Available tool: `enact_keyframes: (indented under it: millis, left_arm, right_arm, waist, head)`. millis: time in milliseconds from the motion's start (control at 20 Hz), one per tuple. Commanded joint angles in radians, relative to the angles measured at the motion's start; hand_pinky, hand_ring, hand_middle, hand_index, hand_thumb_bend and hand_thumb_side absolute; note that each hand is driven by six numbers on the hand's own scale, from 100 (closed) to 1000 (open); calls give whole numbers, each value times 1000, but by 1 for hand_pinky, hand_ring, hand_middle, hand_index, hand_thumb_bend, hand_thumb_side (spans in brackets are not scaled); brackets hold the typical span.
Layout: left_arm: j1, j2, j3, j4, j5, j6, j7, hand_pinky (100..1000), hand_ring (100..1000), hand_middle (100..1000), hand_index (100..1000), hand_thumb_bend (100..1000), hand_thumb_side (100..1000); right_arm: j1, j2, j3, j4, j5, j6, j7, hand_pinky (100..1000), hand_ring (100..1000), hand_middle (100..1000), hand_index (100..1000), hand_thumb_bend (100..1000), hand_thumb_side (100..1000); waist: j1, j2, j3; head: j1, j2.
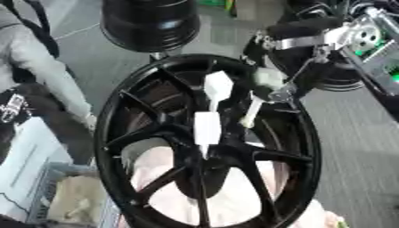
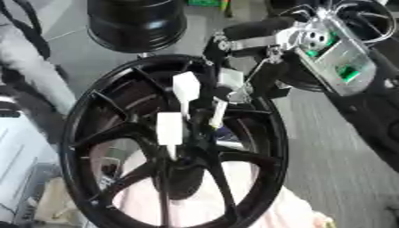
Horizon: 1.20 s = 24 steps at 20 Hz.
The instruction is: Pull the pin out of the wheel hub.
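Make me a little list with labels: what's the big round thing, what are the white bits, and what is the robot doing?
big round thing: black wheel hub with spokes, standing upright
white bits: three white pins sticking out near the middle of the hub
right hand: right hand reaches in from upper right, gripping one white pin
left hand: not seen
behind: another black wheel

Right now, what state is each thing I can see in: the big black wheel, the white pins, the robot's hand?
Black spoked wheel rim: upright, facing the camera.
Three white handled pins: seated near the hub, none pulled out yet.
Right hand: reaching in from the upper right, its fingers gripping the rightmost white pin.
Second black wheel: standing behind, untouched.
Left hand: not visible.
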Motion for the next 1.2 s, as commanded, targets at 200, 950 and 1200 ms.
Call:
enact_keyframes:
  millis: [200, 950, 1200]
  left_arm:
    - [-4, 23, -1, -17, -5, 3, 2, 681, 648, 715, 760, 100, 767]
    - [1, 27, 11, -20, -6, 9, 16, 680, 647, 717, 760, 100, 777]
    - [3, 27, 20, -21, -6, 9, 24, 679, 647, 718, 759, 100, 767]
  right_arm:
    - [-31, -84, -49, -65, -16, 21, -12, 481, 329, 392, 556, 100, 100]
    - [342, -380, -329, -85, -6, 94, -248, 486, 331, 385, 555, 103, 100]
    - [536, -383, -482, 27, 66, 130, -407, 510, 364, 413, 580, 100, 100]
  waist:
    - [0, -20, -8]
    - [-5, -23, -24]
    - [-2, -20, -30]
  head:
    - [8, 5]
    - [32, 5]
    - [43, 5]
